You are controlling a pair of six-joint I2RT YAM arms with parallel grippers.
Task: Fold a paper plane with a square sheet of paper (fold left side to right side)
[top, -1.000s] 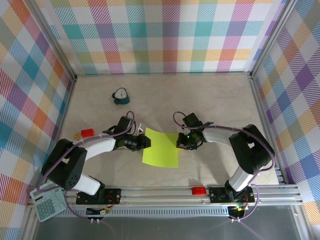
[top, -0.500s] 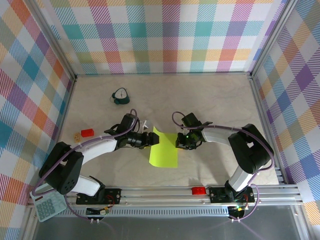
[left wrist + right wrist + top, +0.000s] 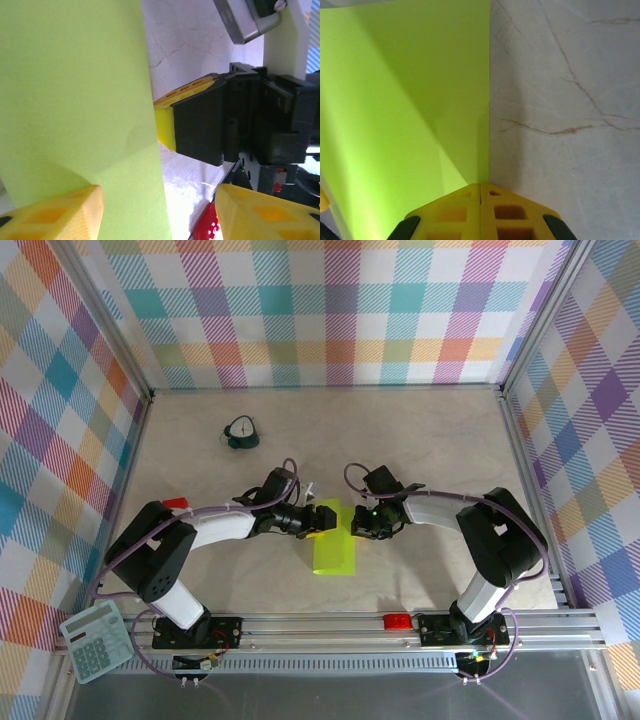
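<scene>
Paper, long axis near-far, flap perhaps lifted

I work on a pale beige table with thin marble-like veins, evenly lit from above. Pastel plaid walls in teal, purple, orange and yellow close me in at the back and on both sides. A metal rail runs along the near edge.

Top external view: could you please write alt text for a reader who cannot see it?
A lime square sheet of paper, partly folded over, lies centrally between the open left gripper and the shut right gripper. A teal clock stands farther back on the left.
</scene>
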